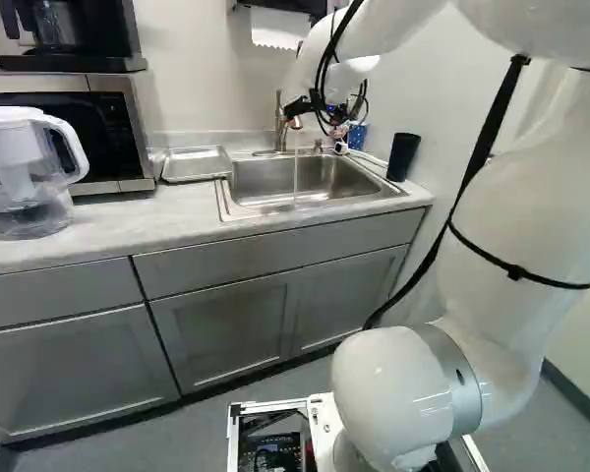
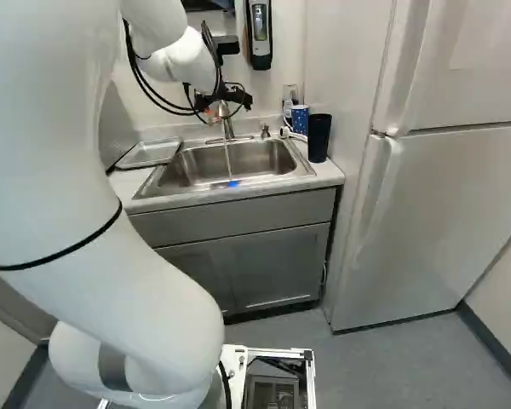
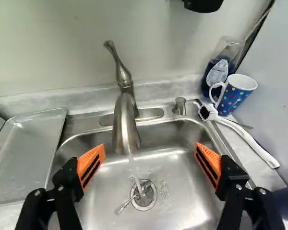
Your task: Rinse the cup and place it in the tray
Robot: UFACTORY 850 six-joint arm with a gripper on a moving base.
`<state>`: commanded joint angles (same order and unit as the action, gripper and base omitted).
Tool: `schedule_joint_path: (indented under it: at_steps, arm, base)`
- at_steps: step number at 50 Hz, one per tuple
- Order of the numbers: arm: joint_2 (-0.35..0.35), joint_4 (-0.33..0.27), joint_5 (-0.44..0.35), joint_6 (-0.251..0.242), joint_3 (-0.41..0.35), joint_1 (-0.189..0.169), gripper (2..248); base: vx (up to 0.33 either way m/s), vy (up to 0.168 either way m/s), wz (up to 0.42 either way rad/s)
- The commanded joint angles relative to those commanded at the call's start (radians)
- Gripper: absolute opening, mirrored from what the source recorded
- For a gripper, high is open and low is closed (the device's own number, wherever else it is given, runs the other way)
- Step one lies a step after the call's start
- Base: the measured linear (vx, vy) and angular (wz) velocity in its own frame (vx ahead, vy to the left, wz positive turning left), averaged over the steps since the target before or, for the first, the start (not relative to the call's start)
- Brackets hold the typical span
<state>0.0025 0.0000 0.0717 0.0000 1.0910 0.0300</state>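
Counter [image 1: 118, 218]: one sink [image 3: 182, 187], one tray [image 3: 29, 153], one dotted mug [image 3: 234, 96], one dark tumbler [image 2: 319, 140].

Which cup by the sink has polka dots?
The blue mug with a handle, beside the head of the dish brush. The other, a dark tumbler, looks plain.

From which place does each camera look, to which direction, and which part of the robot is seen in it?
Left base view: behind the arm, to its left, facing ahead and slightly down at the sink and microwave; the arm fills the right side.
Right base view: behind the arm, to its right, facing the sink and fridge; the arm fills the left side.
Wrist view: on the wrist, looking between the open fingers into the sink.
All three share the faucet, tray and dotted cup.
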Motion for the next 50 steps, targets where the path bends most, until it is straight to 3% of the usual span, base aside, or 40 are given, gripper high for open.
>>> schedule_joint_path:
  at_steps: [23, 50]
  arm:
    - [0.103, 0.000, 0.036, 0.000, -0.101, -0.038, 247]
    - [0.105, 0.000, 0.036, 0.000, -0.103, -0.038, 247]
  base:
    - [0.000, 0.000, 0.000]
    - [0.000, 0.000, 0.000]
